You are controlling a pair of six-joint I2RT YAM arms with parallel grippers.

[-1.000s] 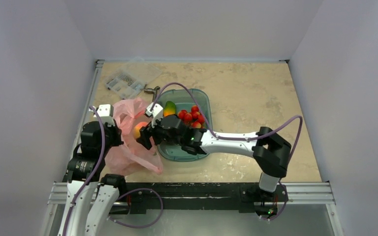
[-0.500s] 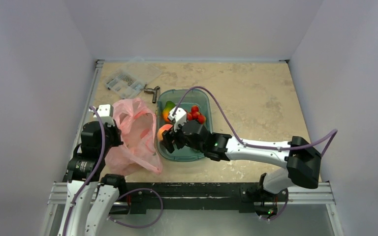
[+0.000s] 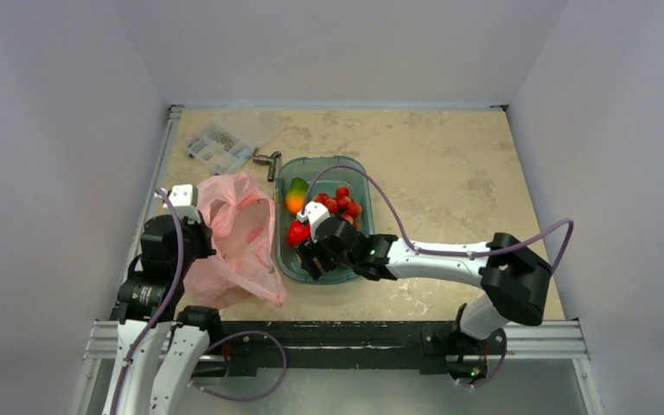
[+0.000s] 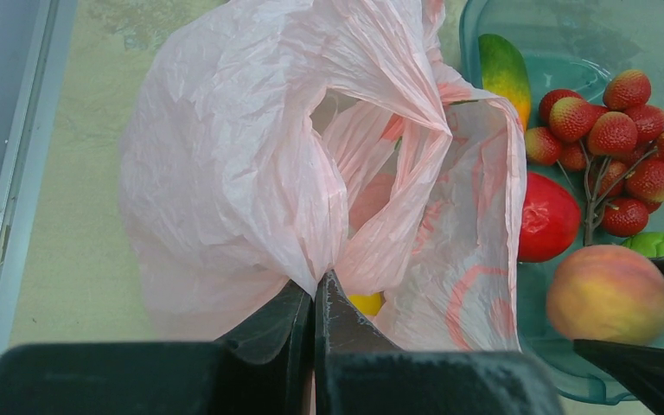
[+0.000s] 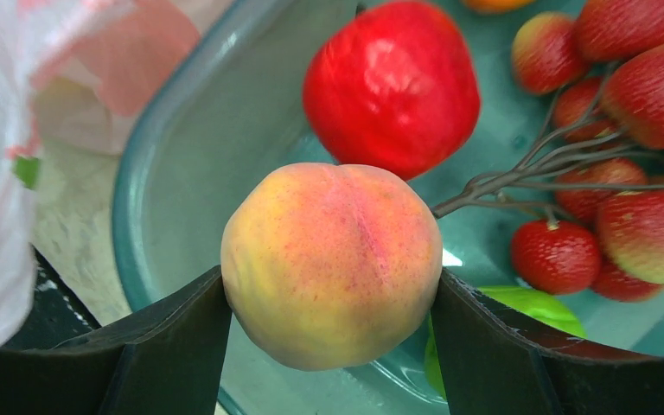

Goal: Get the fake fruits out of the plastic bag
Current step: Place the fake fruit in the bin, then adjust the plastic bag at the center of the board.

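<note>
The right claw (image 5: 331, 298) is grasping the peach-orange fruit (image 5: 328, 251): its two dark fingers (image 5: 173, 346) are pressing on the two sides of the fruit, and the fruit is hanging over the near part of the teal tub (image 5: 181, 173). Just ahead of this claw the round red fruit (image 5: 391, 86) is lying on the floor of the tub. Ahead and more to the side, the bunch of small red fruits (image 5: 648, 225) is resting on its thin brown stems. The green fruit (image 5: 527, 307) is showing only partly, close under one finger of the claw. Further ahead, at the far end of the tub, the mango-like fruit (image 4: 503, 69) is lying. On the other side of the right claw, outside the tub wall, the plastic bag (image 4: 225, 173) is sitting on the bench (image 3: 450, 164), touching the tub. The left claw (image 4: 316, 298) is clenched on a fold of this bag; its fingertips are meeting with the thin pink film between them. Just beside this claw, low inside the bag, the yellow fruit (image 4: 366, 303) is showing a little. Well beyond the left claw, near the far corner of the bench, the clear parts box (image 3: 220, 143) is lying.
</note>
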